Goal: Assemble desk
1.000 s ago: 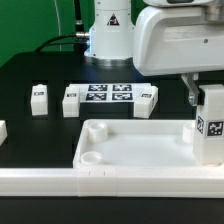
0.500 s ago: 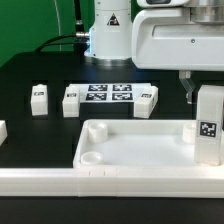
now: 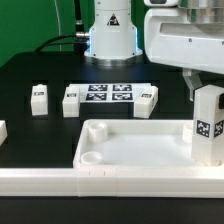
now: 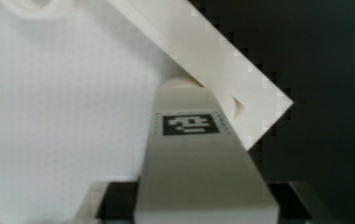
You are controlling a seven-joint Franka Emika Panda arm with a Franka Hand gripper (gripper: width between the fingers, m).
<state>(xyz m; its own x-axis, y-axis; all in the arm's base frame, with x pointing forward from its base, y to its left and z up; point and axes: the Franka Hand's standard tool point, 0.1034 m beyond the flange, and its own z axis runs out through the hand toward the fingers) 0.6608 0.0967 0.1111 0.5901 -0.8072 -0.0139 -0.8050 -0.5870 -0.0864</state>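
Observation:
The white tray-like tabletop (image 3: 110, 127) lies flat near the front, with a round socket (image 3: 88, 157) in its corner on the exterior view's left. My gripper (image 3: 208, 92) is shut on the top of a white square leg (image 3: 208, 125), which stands upright at the tabletop's end on the exterior view's right. In the wrist view the leg (image 4: 195, 160), with its tag facing the camera, runs from my gripper (image 4: 200, 205) down to the tabletop's rim (image 4: 227, 70). Its lower end is hidden, so I cannot tell whether it sits in a socket.
The marker board (image 3: 108, 95) lies behind the tabletop. Loose legs lie at both its ends (image 3: 70, 101) (image 3: 146, 100), and another (image 3: 39, 98) is farther toward the exterior view's left. A long white rail (image 3: 100, 180) runs along the front. The arm's base (image 3: 110, 35) stands at the back.
The hand's body has turned in place. The held leg has stayed almost in place and the grip is unchanged.

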